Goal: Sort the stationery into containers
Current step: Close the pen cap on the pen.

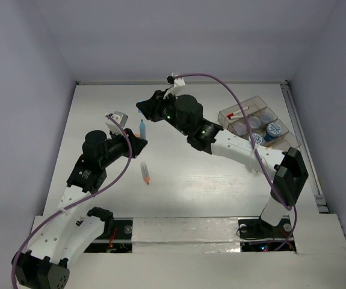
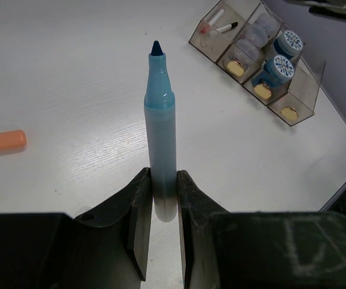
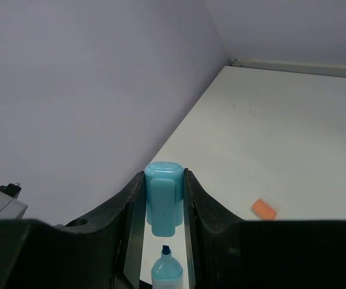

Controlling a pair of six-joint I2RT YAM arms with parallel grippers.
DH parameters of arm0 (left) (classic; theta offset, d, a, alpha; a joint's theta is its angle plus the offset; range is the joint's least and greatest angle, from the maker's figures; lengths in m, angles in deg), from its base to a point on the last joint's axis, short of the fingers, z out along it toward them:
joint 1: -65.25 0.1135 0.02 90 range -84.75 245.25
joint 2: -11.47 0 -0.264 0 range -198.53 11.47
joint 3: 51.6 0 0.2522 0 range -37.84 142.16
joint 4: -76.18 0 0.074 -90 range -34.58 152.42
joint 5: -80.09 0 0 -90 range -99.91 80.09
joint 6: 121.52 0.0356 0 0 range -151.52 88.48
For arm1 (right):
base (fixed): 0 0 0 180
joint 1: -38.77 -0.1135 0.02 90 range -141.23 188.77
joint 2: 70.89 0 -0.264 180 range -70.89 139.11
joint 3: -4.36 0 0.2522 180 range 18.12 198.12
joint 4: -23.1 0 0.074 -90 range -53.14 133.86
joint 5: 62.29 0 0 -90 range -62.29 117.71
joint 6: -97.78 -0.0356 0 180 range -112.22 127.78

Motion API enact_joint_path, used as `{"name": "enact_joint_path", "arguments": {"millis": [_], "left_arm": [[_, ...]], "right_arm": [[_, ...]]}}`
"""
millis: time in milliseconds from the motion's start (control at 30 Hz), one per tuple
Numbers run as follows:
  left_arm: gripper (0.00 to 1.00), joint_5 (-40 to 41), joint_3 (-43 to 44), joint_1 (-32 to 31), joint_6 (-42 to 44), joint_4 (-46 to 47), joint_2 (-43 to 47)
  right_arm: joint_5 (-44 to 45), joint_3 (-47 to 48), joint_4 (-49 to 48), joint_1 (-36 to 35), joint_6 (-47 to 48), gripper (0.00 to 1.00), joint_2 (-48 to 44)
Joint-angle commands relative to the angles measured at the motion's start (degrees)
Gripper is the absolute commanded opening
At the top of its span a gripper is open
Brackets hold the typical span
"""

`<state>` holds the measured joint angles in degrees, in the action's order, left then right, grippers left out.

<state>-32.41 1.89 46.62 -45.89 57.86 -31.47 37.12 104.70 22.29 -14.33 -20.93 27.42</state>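
Light-blue marker (image 2: 160, 150), uncapped, is pinched at its rear end by the left gripper (image 2: 160, 203), whose arm is stretched forward over mid-table. The right arm bends leftward; the right gripper (image 3: 163, 208) clamps the cap (image 3: 163, 189) near the marker's tip, not touching it. The tray (image 2: 312, 84) sits well to the right.
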Motion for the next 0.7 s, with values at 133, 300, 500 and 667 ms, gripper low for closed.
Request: {"name": "enact_joint_path", "arguments": {"millis": [133, 300, 500, 667], "left_arm": [[0.00, 0.18, 1.14, -0.18, 0.75, 1.39, 0.40], [0.00, 0.62, 1.14, -0.18, 0.66, 1.39, 0.49], [0.00, 1.06, 1.23, -0.18, 0.75, 1.31, 0.40], [0.00, 1.14, 1.23, -0.18, 0.75, 1.31, 0.31]], "right_arm": [[0.08, 2.27, -2.13, -1.83, 0.76, 0.00, -0.30], [1.05, 2.01, -1.17, -2.35, 1.29, 0.00, -0.13], [2.54, 1.04, -0.73, -2.36, 2.17, 0.00, -0.57], [2.54, 0.69, -0.55, -2.88, 2.17, 0.00, -0.57]]}}
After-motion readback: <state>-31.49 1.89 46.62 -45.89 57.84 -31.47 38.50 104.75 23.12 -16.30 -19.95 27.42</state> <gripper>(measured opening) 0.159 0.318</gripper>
